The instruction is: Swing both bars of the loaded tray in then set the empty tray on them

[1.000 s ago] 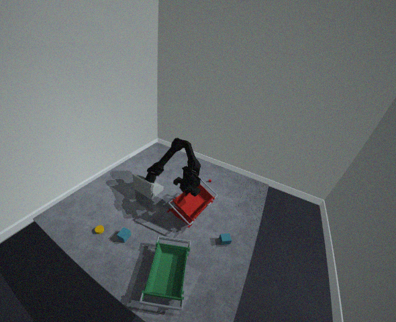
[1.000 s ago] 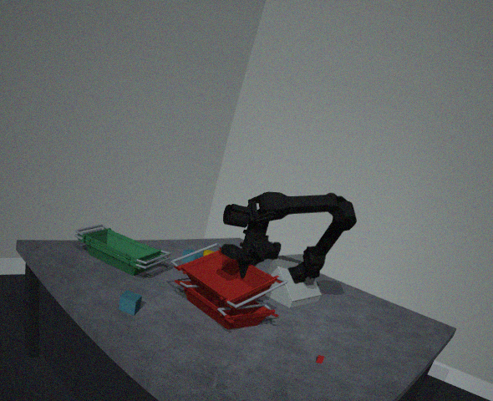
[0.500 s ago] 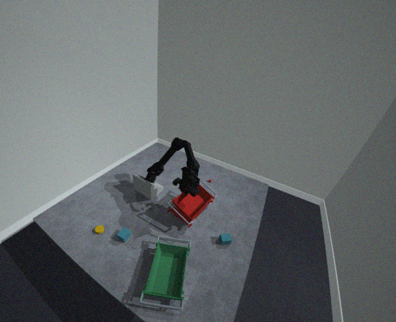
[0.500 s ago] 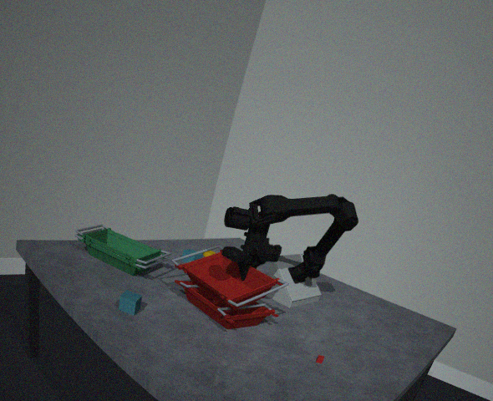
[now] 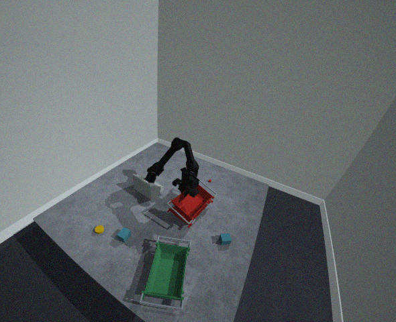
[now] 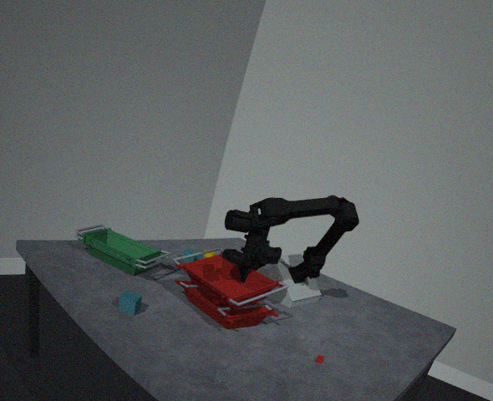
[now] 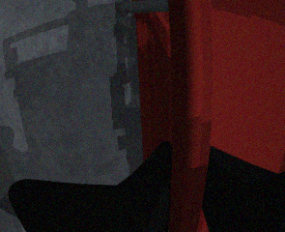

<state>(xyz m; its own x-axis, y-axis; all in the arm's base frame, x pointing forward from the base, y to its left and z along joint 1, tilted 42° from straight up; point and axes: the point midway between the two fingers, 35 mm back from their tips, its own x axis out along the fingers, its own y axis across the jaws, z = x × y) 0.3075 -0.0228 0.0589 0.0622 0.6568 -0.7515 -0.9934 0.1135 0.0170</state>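
My gripper (image 6: 243,278) (image 7: 180,149) is shut on a long side wall of the empty red tray (image 5: 195,200) (image 6: 231,276) (image 7: 253,97). This tray is roughly level, directly over the lower red tray (image 6: 246,322) (image 7: 154,97), with its own bars out over its ends. The lower tray stands on the table. In the exterior view a grey wire bar (image 6: 234,310) shows at its near end, under the upper tray; part of a bar (image 7: 149,6) also shows in the wrist view. The load and most of the lower bars are hidden. Whether the trays touch is unclear.
A green tray (image 5: 166,270) (image 6: 125,250) with grey bars stands apart. Two blue blocks (image 5: 123,234) (image 5: 225,238), a yellow disc (image 5: 99,229) and a small red piece (image 5: 209,180) (image 6: 319,358) lie around. A pale wedge-shaped block (image 6: 302,291) is by the arm's base.
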